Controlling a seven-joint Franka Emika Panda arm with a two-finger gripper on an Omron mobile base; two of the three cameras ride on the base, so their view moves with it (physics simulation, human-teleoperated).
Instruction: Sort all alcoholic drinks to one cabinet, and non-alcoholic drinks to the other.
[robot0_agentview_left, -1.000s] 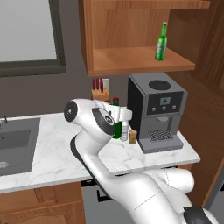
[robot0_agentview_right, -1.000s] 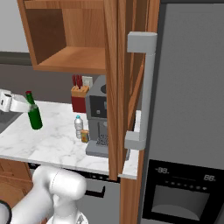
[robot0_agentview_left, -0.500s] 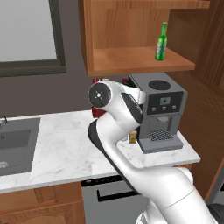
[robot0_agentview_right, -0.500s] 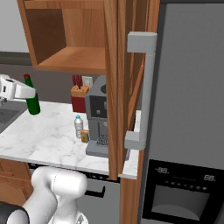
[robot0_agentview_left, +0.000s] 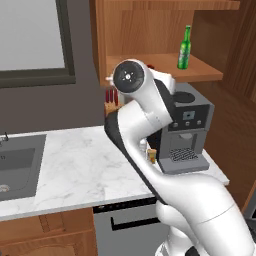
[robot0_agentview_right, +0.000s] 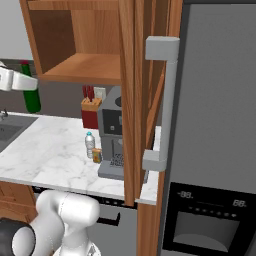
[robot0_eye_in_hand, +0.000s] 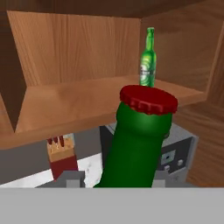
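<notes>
The gripper (robot0_agentview_right: 20, 81) is clamped on the red-capped dark green beer bottle (robot0_eye_in_hand: 139, 140), held upright below and in front of the wide cabinet's shelf (robot0_eye_in_hand: 83, 107). Ahead and higher, the bright green beer bottle (robot0_eye_in_hand: 148, 59) stands on that shelf.

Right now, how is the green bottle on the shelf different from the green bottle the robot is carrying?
The shelf bottle is bright green with a pale label; the carried bottle is darker green and shows no label here. The shelf bottle stands on the cabinet shelf, while the carried bottle is up in the air, below the shelf. The carried bottle has a red cap. Both are green glass with long necks.
</notes>
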